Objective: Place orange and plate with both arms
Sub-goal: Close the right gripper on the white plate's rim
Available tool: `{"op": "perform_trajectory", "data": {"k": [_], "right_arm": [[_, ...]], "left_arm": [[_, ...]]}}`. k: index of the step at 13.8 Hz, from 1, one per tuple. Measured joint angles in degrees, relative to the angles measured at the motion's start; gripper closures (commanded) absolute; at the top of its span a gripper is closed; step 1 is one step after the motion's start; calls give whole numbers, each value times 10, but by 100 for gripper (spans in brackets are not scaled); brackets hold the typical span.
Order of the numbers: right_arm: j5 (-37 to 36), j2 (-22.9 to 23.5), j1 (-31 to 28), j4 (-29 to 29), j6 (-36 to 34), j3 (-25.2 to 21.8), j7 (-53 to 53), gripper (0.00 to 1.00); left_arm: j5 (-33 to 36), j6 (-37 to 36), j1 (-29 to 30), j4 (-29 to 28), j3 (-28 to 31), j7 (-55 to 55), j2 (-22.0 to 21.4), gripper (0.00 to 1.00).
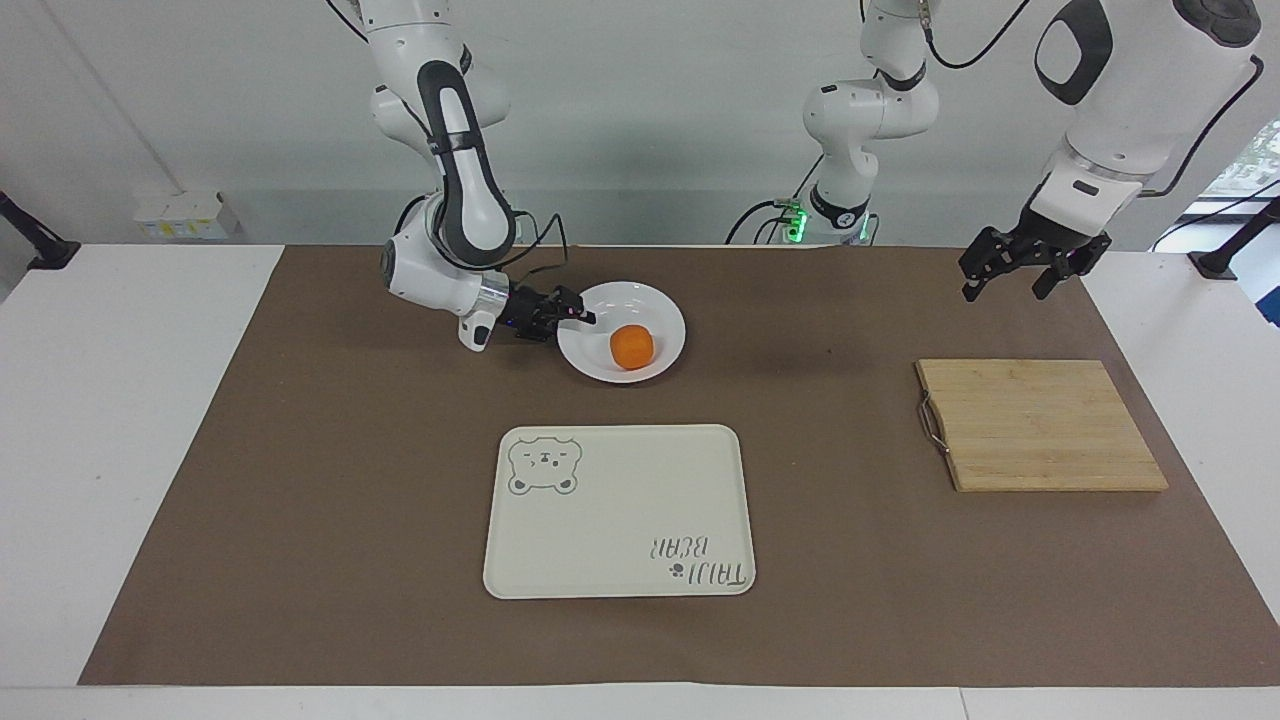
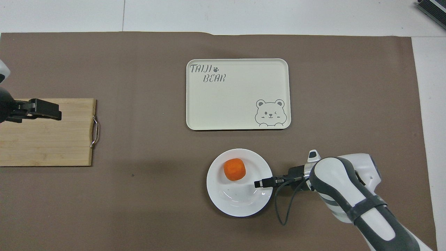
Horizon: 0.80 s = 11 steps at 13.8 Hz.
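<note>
step: plate pickup | right gripper (image 1: pixel 578 314) at rim of round glossy white plate (image 1: pixel 660 305), grip unclear | small matte orange (image 1: pixel 631 346) on plate | left gripper (image 1: pixel 1020 262) open, near wooden board (image 1: pixel 300 450) | next: secure rim, lift level

This looks like a robotics lab. Two white arms (image 1: pixel 455 190) are bolted at twelve o'clock of a white table (image 1: pixel 130 420) spread with brown paper (image 1: pixel 330 480), cables (image 1: pixel 760 215) and green status lights trailing against a bare grey wall.
</note>
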Motion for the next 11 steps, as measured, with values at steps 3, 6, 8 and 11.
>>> {"op": "perform_trajectory", "data": {"k": [3,6,8,11], "right_arm": [[0,0,0,-2,14,0,0,100],[0,0,6,0,28,0,-31,100],[0,0,7,2,31,0,-56,100],[18,0,7,6,27,0,-62,100]], "left_arm": [[0,-47,1,31,2,0,6,0],[0,-52,1,43,3,-1,14,0],[0,-52,2,43,4,-2,16,0],[0,-52,3,43,4,-2,16,0]]}}
